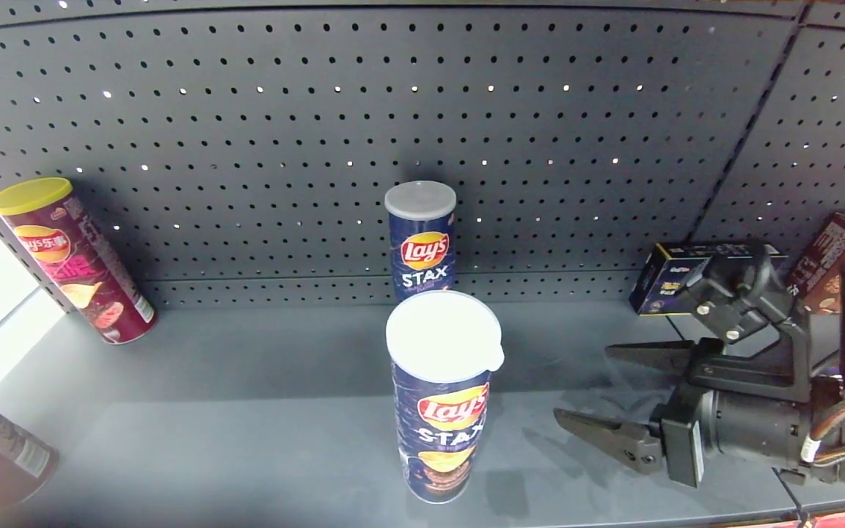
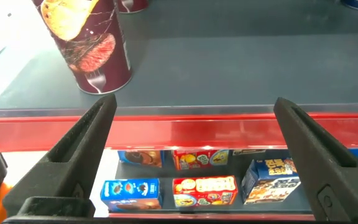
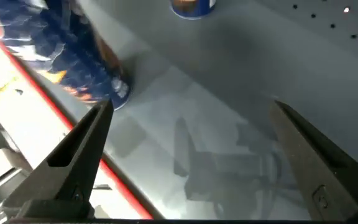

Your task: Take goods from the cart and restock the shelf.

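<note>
Right gripper (image 1: 584,384) splayed beside front blue can (image 1: 441,411), left gripper (image 2: 196,104) splayed too, boxes (image 1: 668,282) seemingly behind.

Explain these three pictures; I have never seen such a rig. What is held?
This is a two-armed robot restocking a shop shelf. The wide picture comes from its head camera; the other two from cameras on each wrist, looking out between that arm's fingers. On the shelf stand two blue chip cans, the front can and the back can, and a maroon can at the left. The right gripper hangs open beside the front can; the left gripper is open before the shelf's red edge. Nothing is held.
</note>
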Available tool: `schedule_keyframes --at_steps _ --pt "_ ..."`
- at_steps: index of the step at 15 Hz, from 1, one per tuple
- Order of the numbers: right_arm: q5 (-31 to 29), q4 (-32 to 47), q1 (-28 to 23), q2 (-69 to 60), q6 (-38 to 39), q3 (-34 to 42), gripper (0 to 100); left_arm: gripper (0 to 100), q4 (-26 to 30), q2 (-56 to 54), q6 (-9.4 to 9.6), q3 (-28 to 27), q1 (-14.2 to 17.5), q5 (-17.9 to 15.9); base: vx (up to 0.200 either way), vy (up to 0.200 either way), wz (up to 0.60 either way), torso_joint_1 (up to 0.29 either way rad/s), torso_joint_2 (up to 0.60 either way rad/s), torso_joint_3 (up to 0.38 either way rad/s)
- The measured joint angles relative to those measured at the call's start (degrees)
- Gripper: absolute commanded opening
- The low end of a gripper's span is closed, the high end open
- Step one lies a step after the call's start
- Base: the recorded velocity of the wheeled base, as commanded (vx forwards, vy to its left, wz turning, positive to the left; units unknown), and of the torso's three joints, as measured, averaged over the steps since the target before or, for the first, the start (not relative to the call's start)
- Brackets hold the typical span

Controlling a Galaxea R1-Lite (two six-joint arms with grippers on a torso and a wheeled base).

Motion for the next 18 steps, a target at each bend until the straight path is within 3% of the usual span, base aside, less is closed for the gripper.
schedule_keyframes --at_steps 5,18 --pt "-0.67 -0.38 3.69 5.29 0.0 -2.5 100 100 0.0 0.04 0.82 -0.02 0.0 -0.39 0.0 0.0 0.0 0.0 0.0 0.0" --pt "-0.68 -0.49 7.08 10.08 0.0 -4.21 100 100 0.0 0.06 0.52 0.0 0.0 -0.23 0.0 0.0 0.0 0.0 0.0 0.0"
